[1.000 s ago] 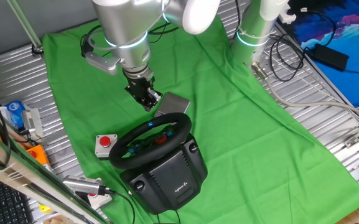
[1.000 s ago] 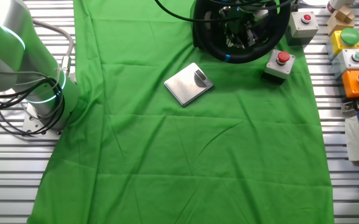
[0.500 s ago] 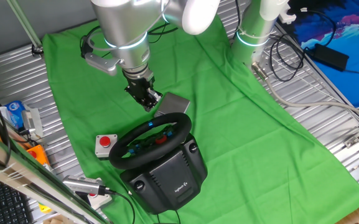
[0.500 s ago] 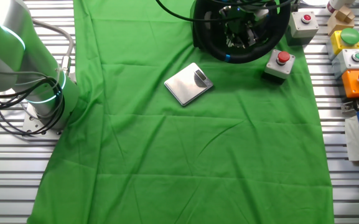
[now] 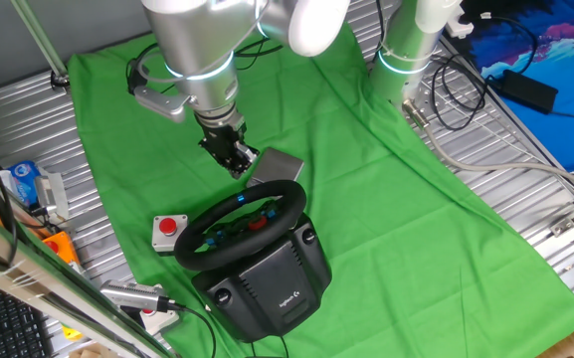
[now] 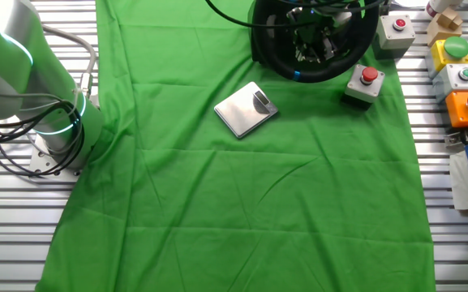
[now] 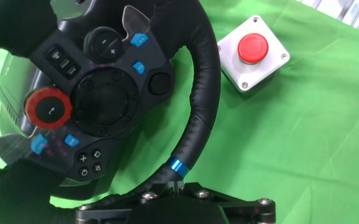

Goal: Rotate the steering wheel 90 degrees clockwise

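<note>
Pincer (image 5: 237, 159) sits upper centre of one fixed view, just above the far edge of the steering wheel (image 5: 242, 224). It looks closed up, but whether it grips the rim, cannot tell: the hand view only shows its black body along the bottom edge, right next to the blue centre stripe on the rim. Likely lined up on that stripe because it marks the wheel's top, a handy reference for a quarter turn clockwise.

Steering wheel fills the left and centre of the hand view (image 7: 198, 93), hub with red dial and blue buttons turned sideways to the camera. In one fixed view it sits lower centre on its bulky black base, tilted up toward the arm so the rim is reachable from above.

Small grey box with red button (image 7: 252, 53) is upper right in the hand view, just beside the rim, not touching. Flat grey plate (image 6: 246, 109) lies on the green cloth (image 6: 234, 203) over the desk, near the wheel, clear of the turning path.
</note>
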`<state>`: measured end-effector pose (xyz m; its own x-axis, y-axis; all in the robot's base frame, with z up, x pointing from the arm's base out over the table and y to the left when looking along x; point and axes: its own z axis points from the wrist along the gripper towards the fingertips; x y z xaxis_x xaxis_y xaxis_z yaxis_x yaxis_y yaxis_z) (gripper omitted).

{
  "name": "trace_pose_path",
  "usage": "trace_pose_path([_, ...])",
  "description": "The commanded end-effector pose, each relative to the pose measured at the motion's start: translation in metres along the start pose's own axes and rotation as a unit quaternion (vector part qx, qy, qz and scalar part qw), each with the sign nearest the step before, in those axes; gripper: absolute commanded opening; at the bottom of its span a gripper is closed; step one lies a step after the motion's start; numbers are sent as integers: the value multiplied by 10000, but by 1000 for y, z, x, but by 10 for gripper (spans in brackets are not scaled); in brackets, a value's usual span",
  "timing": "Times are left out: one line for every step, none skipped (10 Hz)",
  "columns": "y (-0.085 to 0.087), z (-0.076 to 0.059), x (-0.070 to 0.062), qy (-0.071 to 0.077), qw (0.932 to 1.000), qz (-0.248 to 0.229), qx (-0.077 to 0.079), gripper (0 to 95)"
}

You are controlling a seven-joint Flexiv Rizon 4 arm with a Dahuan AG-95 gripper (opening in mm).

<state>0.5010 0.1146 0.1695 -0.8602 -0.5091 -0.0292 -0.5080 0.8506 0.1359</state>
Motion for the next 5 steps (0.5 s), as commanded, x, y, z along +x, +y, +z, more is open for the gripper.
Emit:
trace_pose_path([0,1,0,24,10000,-8,2,0])
trace_pose_path([0,1,0,54,10000,-10,29,0])
trace_pose_path([0,1,0,61,10000,-40,37,0])
trace_pose_path([0,0,0,56,10000,-38,35,0])
trace_pose_path([0,0,0,40,10000,-29,10,0])
